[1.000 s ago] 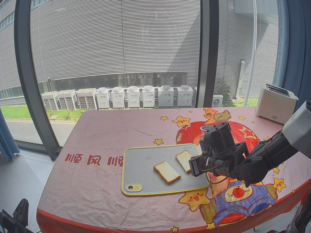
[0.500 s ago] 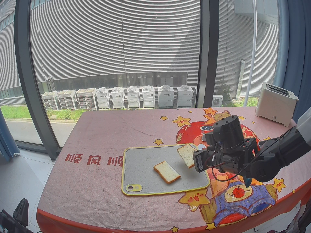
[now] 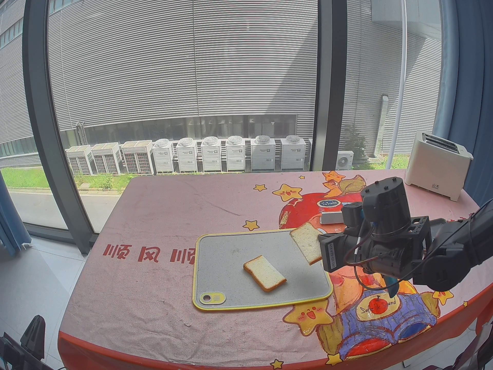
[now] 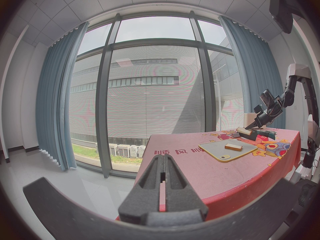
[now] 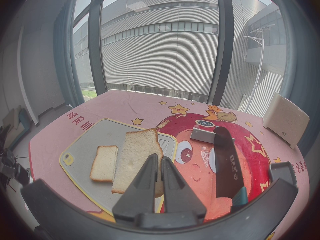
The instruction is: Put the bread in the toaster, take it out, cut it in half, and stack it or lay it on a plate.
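Note:
My right gripper (image 3: 322, 250) is shut on the edge of a bread slice (image 3: 307, 242), holding it tilted in the air above the right end of the grey cutting board (image 3: 226, 263). From the right wrist, that slice (image 5: 136, 157) sticks out past the closed fingertips (image 5: 150, 165). A second bread slice (image 3: 264, 273) lies flat on the board. The white toaster (image 3: 437, 164) stands at the table's far right corner. My left gripper (image 4: 163, 170) hangs shut and empty off the table's left side.
A black-bladed knife (image 5: 226, 160) with a teal handle lies on the tablecloth right of the board, beside a small grey block (image 5: 205, 134). The pink tablecloth (image 3: 154, 217) has open room left of and behind the board. Windows stand behind the table.
My right gripper has lifted the bread slice off the board and carried it up and to the right. The other slice has stayed put.

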